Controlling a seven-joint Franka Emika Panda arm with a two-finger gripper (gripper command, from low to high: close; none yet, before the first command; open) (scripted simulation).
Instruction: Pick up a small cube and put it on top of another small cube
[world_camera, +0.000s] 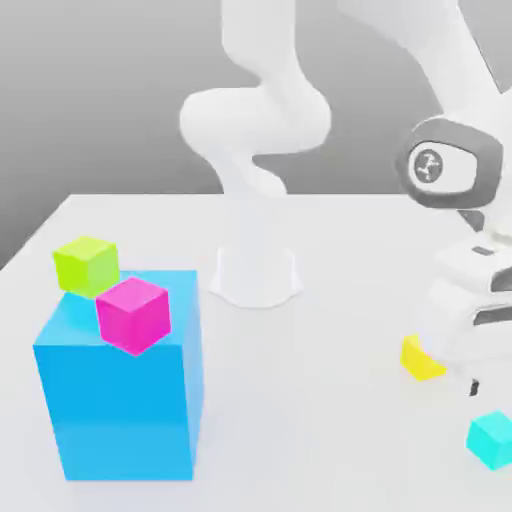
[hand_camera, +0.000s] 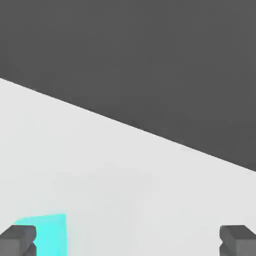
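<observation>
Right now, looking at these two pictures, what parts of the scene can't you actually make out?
- Yellow cube, exterior view: the robot's white hand hides its right part.
- Turquoise cube, hand view: cut off by the picture's edge and partly behind one dark finger.
- Gripper, exterior view: the white hand's body covers most of it.

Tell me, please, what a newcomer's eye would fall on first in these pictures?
Most striking is the large blue block at the exterior view's left, with a magenta cube and a lime-green cube perched on top. At the right, the white arm's gripper hangs open over the table, between a yellow cube and a small cyan cube.
</observation>
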